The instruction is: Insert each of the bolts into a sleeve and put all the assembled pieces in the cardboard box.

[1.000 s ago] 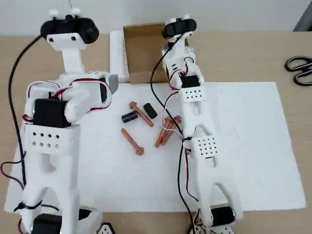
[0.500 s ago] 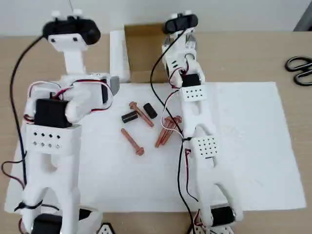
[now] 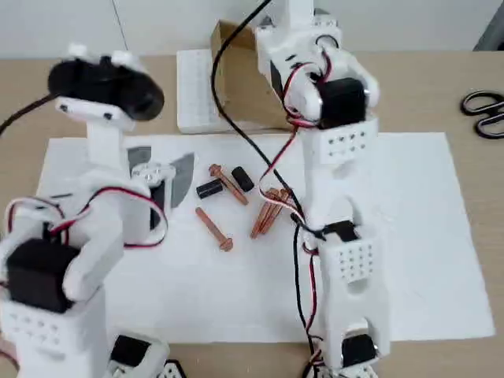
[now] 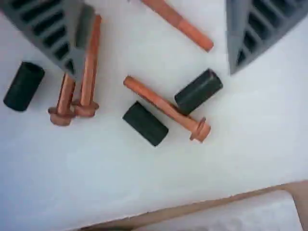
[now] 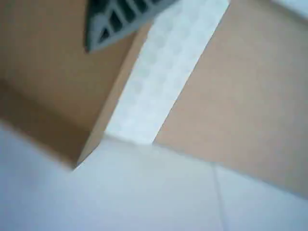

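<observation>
Several copper bolts lie on the white sheet [image 3: 409, 205]: one [image 3: 214, 228] alone, one [image 3: 228, 183] between two black sleeves [image 3: 209, 189] [image 3: 242, 179], and a bundle [image 3: 269, 209] beside the right arm. My left gripper [image 3: 161, 177] hangs open just left of the sleeves. In the left wrist view its grey fingers [image 4: 48, 29] spread wide above a bolt [image 4: 166, 103], flanked by sleeves [image 4: 145, 123] [image 4: 198, 91]; a third sleeve [image 4: 24, 85] lies beside two bolts [image 4: 72, 86]. One grey finger [image 5: 125, 19] of my right gripper hovers over the cardboard box [image 5: 48, 62] [image 3: 236, 79].
A white foam slab lies under the box, sticking out at its left and front. Scissors [image 3: 482, 110] lie on the bare wood at the far right. The right arm's raised links cover the box's right side and part of the bolt bundle.
My left arm swung and its gripper came from beside the box down over the sheet, left of the sleeves. The right arm lifted up toward the camera over the box.
</observation>
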